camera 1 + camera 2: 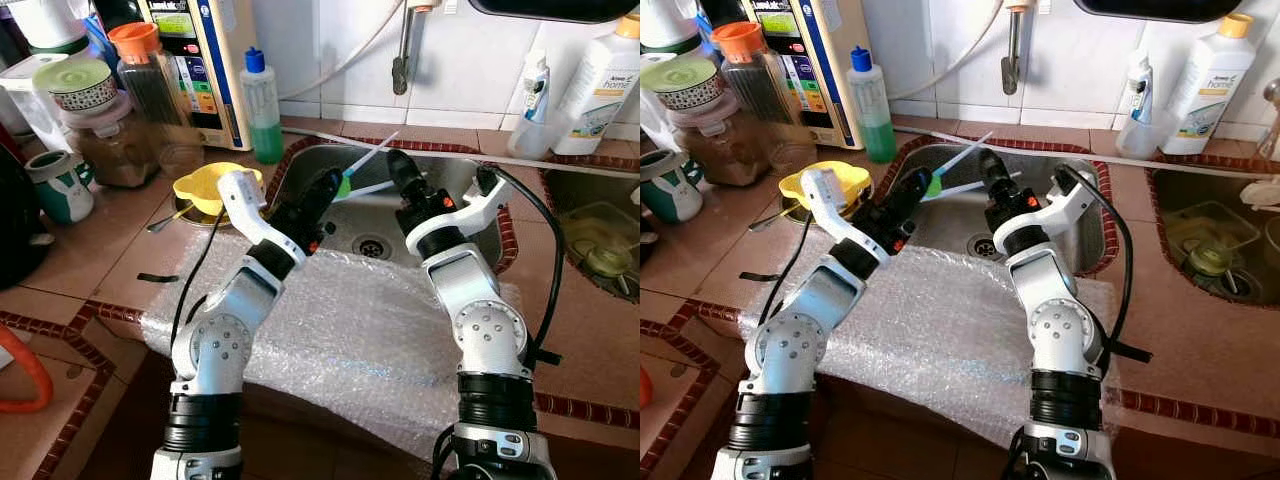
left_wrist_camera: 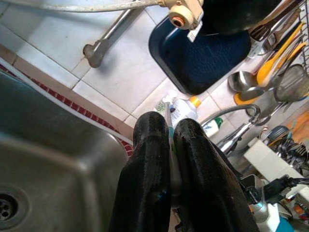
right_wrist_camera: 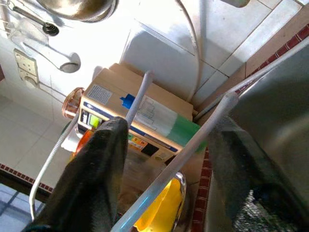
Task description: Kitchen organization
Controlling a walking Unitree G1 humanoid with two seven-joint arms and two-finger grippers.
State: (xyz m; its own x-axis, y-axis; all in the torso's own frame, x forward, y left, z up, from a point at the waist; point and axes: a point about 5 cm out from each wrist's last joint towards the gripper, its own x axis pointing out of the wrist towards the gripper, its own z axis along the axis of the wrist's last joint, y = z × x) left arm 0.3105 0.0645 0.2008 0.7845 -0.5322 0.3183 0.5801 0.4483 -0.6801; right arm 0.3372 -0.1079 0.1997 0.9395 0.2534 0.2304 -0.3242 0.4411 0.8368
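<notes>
Both arms reach over the steel sink (image 1: 455,170). My left gripper (image 1: 335,188) is shut on a thin white stick with a green piece (image 1: 344,185) at its grip; the stick (image 1: 375,153) slants up toward the back wall. In the left wrist view the two fingers (image 2: 152,159) press together on that thin item. A second white stick (image 1: 370,188) runs sideways toward my right gripper (image 1: 398,165), which is open just beside it. In the right wrist view both sticks (image 3: 193,145) cross the gap between the spread fingers (image 3: 101,164).
Bubble wrap (image 1: 350,330) covers the counter's front edge. A yellow bowl (image 1: 205,185), a green soap bottle (image 1: 262,105) and jars (image 1: 110,140) stand to the left. The tap (image 1: 403,50) hangs above the sink. White bottles (image 1: 600,85) and a second basin (image 1: 600,240) are on the right.
</notes>
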